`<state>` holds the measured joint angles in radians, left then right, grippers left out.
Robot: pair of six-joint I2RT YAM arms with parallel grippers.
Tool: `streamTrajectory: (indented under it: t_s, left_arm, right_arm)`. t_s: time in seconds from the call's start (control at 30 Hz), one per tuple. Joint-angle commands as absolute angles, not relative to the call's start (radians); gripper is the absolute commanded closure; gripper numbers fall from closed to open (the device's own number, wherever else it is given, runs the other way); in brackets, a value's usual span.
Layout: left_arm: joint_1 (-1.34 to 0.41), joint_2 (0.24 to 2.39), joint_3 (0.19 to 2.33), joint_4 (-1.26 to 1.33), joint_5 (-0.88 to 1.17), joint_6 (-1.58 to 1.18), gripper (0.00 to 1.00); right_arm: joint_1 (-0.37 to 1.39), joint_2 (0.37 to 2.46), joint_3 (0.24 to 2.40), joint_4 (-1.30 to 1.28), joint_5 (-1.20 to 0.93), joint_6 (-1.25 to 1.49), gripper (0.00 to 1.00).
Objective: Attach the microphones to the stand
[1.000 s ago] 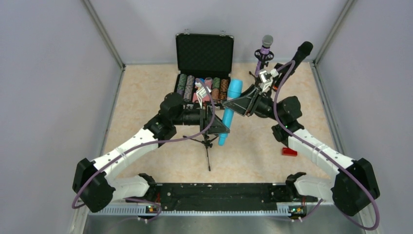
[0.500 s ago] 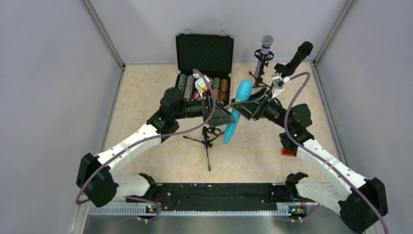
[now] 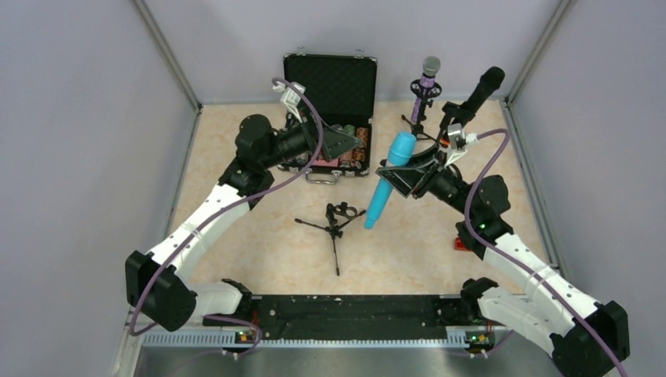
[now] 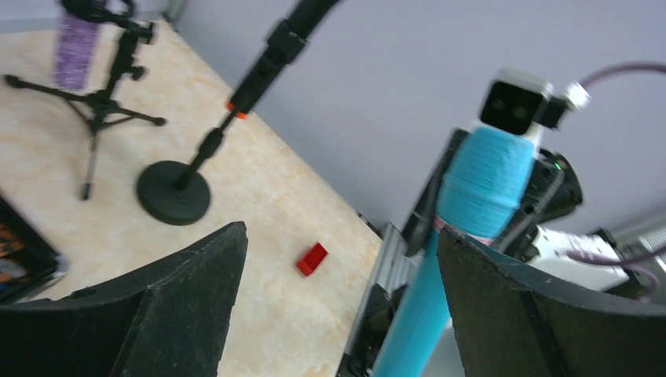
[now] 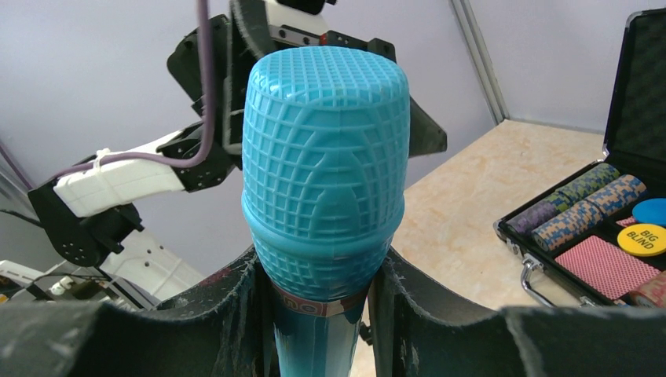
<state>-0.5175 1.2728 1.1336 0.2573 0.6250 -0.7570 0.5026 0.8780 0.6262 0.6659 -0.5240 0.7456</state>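
Right wrist, right gripper [image 5: 318, 310] clamping turquoise microphone [image 5: 323, 157], left wrist, left gripper [image 4: 339, 236] wide, empty

Both arms look like the same build from here. The left arm [image 3: 200, 228] and right arm [image 3: 534, 269] have white link shells with chunky black joint housings. A purple cable runs outside each one: left cable [image 5: 206, 63], right cable [image 4: 628, 72]. The left fingers [image 4: 181, 306] and right fingers [image 5: 212, 322] are matte black wedges, with rough, scuffed edges on the right pair. I see a white box wrist camera [image 4: 514, 102] with a black face, and a green LED [image 3: 480, 228] lit on a right arm joint.
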Motion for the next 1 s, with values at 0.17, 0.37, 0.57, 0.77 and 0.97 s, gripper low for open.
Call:
streamTrajectory:
  t_s: [0.17,0.37,0.57,0.77,0.97]
  left_arm:
    - [-0.342,1.217,1.157,-0.045,0.386,-0.678,0.06]
    - [-0.317,1.152,1.121,-0.230,0.174,-0.570,0.06]
    - [-0.316,1.089,1.050,-0.321,0.066,-0.477,0.06]
    - [-0.316,1.025,0.947,-0.305,0.112,-0.440,0.06]
    - [-0.315,0.957,0.856,-0.210,0.211,-0.438,0.06]
  right_arm:
    - [0.494,0.890,0.631,0.746,-0.530,0.733,1.00]
    - [0.494,0.924,0.648,0.759,-0.546,0.739,1.00]
    - [0.494,0.944,0.670,0.766,-0.515,0.757,1.00]
    - [0.494,0.965,0.702,0.787,-0.509,0.738,1.00]
    - [0.495,1.005,0.736,0.798,-0.520,0.714,1.00]
